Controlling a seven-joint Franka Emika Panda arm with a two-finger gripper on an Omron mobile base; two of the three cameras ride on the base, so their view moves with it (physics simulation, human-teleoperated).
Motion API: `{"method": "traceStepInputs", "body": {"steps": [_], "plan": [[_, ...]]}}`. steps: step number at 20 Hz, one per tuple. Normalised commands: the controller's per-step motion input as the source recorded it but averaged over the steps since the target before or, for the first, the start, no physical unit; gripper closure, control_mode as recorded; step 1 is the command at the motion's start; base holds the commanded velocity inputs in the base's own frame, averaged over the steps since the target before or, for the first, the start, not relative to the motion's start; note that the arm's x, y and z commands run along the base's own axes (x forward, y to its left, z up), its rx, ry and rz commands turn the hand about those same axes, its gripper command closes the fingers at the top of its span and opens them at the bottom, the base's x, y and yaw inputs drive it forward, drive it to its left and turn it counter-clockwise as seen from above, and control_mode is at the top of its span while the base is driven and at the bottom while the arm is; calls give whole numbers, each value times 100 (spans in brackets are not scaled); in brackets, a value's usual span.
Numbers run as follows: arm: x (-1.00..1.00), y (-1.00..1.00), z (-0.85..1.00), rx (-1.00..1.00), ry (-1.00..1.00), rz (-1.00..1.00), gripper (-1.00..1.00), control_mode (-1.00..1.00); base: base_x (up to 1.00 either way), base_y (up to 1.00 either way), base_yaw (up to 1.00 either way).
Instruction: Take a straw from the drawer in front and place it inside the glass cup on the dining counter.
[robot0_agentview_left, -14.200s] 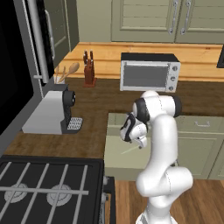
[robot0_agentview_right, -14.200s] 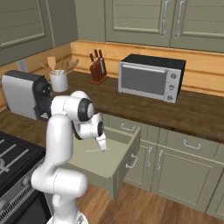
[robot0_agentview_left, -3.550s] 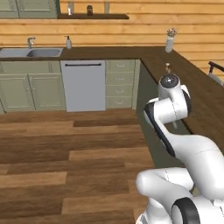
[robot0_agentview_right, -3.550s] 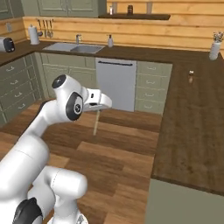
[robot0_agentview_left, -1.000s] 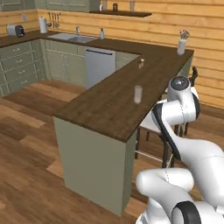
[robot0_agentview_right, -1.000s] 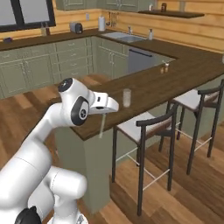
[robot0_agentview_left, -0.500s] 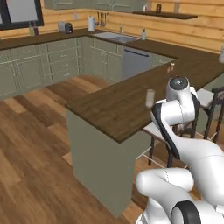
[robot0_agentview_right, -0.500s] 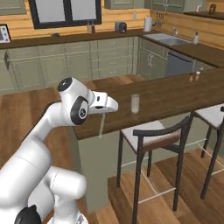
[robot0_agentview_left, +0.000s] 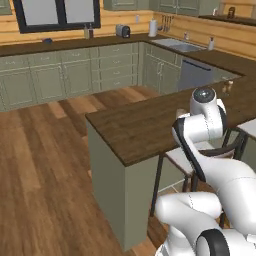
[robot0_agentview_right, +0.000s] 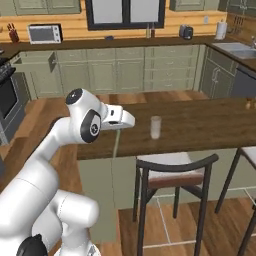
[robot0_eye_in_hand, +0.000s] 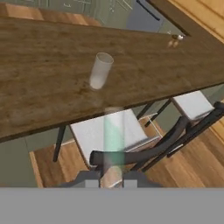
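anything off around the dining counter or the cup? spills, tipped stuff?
Nothing stands out. The glass cup stands upright and empty on the dining counter, with no spill around it. The stool sits squarely under the counter edge. The straw hangs straight from the gripper, jaws shut on it.

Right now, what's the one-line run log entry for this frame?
phase: carrying | gripper: shut on straw | cup: upright on counter, no straw in it | stool: beside counter

one glass cup (robot0_agentview_right: 156, 127), one straw (robot0_agentview_right: 116, 143), two stools (robot0_agentview_right: 172, 176)
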Motion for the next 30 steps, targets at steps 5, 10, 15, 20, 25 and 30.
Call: {"method": "traceStepInputs", "body": {"steps": [5,10,15,20,25,30], "plan": [[0,0,0,0,0,0,100,100,0,-80,47],[0,0,0,0,0,0,100,100,0,-75,45],[0,0,0,0,0,0,100,100,23,-52,34],[0,0,0,0,0,0,100,100,69,-29,16],[0,0,0,0,0,0,100,100,98,-30,8],[12,-26,35,20,-1,9,100,-100,25,-9,3]]}}
